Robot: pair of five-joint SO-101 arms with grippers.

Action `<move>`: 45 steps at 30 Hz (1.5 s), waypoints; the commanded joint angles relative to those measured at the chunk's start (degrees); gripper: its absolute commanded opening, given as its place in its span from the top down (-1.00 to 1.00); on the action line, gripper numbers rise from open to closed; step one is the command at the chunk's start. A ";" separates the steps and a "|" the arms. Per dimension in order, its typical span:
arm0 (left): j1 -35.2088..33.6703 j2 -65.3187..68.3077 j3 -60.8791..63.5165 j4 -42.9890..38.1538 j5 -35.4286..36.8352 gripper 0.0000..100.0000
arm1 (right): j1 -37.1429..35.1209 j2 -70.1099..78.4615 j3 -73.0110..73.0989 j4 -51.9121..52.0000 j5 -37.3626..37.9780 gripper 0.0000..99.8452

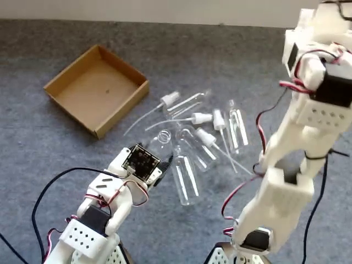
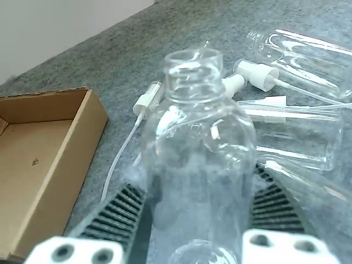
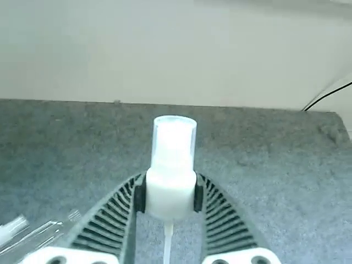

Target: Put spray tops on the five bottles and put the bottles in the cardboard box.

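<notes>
Closest to you, your left gripper (image 2: 198,184) is clamped on the body of a clear bottle (image 2: 198,121). It grips from both sides, with the open threaded neck (image 2: 192,74) pointing away from the wrist. Your right gripper (image 3: 169,190) pinches a white top (image 3: 174,157) by its collar, nozzle cap above the grip and the thin tube (image 3: 166,242) hanging below. Its arm (image 1: 280,187) stands raised at the right of the table (image 1: 44,159), well apart from the bottle.

The step in hand looks like joining these two. Line the top up over the mouth before you lower, and get the tube into the neck first; it looks springy and could catch on the rim. Hold the bottle steady and keep the top in line with the neck, or it may seat crooked.

Beyond the held bottle lie four more bottles (image 1: 184,176), one just beside your left gripper, with four loose tops (image 1: 202,117) among them. Farthest off sits the box (image 1: 93,91), with no bottle in it yet.
</notes>
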 commanded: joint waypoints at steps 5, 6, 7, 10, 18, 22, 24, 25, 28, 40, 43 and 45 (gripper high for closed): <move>0.92 -1.27 1.45 0.18 -0.35 0.82 | -7.69 -22.29 25.80 1.19 -2.37 0.99; 0.92 -1.27 1.45 0.18 -0.35 0.82 | -8.92 -24.92 28.79 1.19 -2.37 0.99; 0.92 -1.27 1.45 0.18 -0.35 0.82 | -10.15 -27.47 31.78 1.19 -2.37 0.99; 0.92 -1.27 1.45 0.18 -0.35 0.82 | -14.29 -35.12 39.69 1.01 -2.37 0.99; 4.97 -1.27 1.45 0.18 -0.26 0.82 | -22.37 -49.36 55.78 0.66 -2.37 0.99; 9.10 -1.27 1.45 0.18 -0.26 0.82 | -24.40 -52.18 61.05 0.57 -2.37 0.99; 10.24 -1.27 1.45 0.18 -0.26 0.82 | -25.19 -53.41 63.78 -1.10 -2.37 0.99; 10.95 -1.27 1.45 0.18 -0.26 0.82 | -25.19 -53.85 65.36 -2.15 -2.37 0.99; 13.76 -1.27 1.45 0.09 -0.26 0.82 | -25.45 -55.69 70.37 -6.37 -2.64 0.99; 18.24 -1.27 1.45 0.18 -0.26 0.82 | -25.19 -70.81 94.37 -30.99 -27.69 0.99; 18.24 -1.27 1.45 0.18 -0.26 0.82 | -25.19 -76.26 101.67 -35.91 -27.96 0.99; 18.24 -1.27 1.45 0.18 -0.26 0.82 | -25.27 -80.31 106.95 -39.87 -28.04 0.99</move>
